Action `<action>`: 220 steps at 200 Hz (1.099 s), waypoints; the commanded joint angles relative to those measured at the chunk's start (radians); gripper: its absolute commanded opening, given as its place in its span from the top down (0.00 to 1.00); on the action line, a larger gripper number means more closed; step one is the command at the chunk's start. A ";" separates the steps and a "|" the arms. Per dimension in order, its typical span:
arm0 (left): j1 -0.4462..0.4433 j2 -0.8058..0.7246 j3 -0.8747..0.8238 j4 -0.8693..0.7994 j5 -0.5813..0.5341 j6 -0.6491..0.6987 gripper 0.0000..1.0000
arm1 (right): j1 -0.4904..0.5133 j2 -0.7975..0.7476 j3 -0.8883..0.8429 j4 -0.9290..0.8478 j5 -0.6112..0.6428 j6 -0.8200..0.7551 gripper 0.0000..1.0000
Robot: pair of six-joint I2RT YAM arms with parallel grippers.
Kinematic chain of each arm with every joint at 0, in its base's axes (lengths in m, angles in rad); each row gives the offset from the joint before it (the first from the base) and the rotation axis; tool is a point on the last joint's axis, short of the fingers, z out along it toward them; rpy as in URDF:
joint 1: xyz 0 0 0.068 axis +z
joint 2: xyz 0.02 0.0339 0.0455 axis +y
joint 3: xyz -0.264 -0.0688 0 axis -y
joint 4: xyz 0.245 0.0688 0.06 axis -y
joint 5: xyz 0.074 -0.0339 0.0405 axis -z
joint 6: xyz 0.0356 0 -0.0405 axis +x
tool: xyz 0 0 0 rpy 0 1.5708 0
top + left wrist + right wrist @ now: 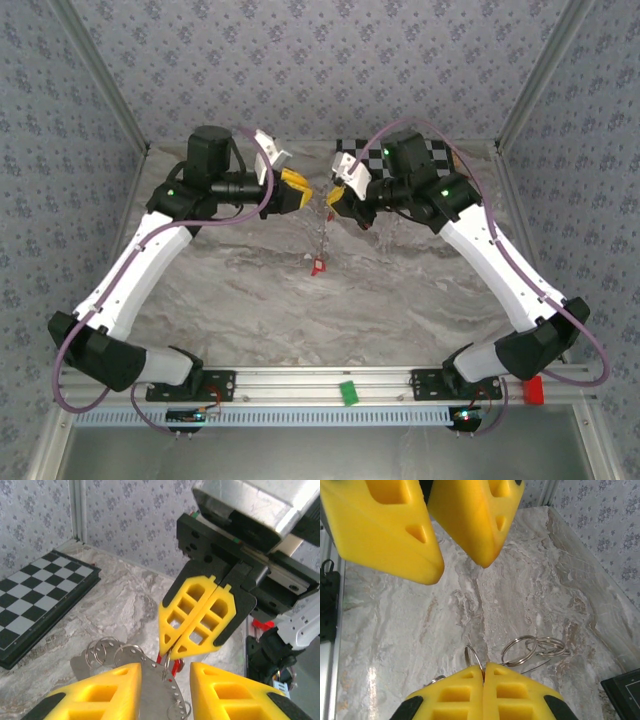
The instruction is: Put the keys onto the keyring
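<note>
You will find no readable text, label, brand, number or sign in any view. The only markings are the black-and-white squares of the chessboard at the back, right of centre, and the floral wallpaper at the top, neither bearing lettering.

Right wrist view: the keyring disappears between the right gripper's fingers, themselves cut by the lower edge. Left wrist view: keys show as red slivers only; chessboard cropped at left. Top view: hanging chain too fine to resolve.
</note>
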 commanded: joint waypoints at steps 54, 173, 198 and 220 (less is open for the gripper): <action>-0.056 0.043 0.055 -0.144 -0.050 0.150 0.68 | 0.026 0.021 0.070 -0.037 0.041 -0.069 1.00; -0.086 0.060 0.042 -0.102 -0.143 0.155 0.68 | 0.043 0.023 0.060 -0.016 -0.026 -0.028 1.00; -0.092 0.060 0.037 -0.079 -0.116 0.152 0.68 | 0.044 0.024 0.054 -0.002 -0.051 -0.010 1.00; -0.094 0.060 0.030 -0.066 -0.078 0.152 0.69 | 0.044 0.022 0.051 0.012 -0.068 0.009 1.00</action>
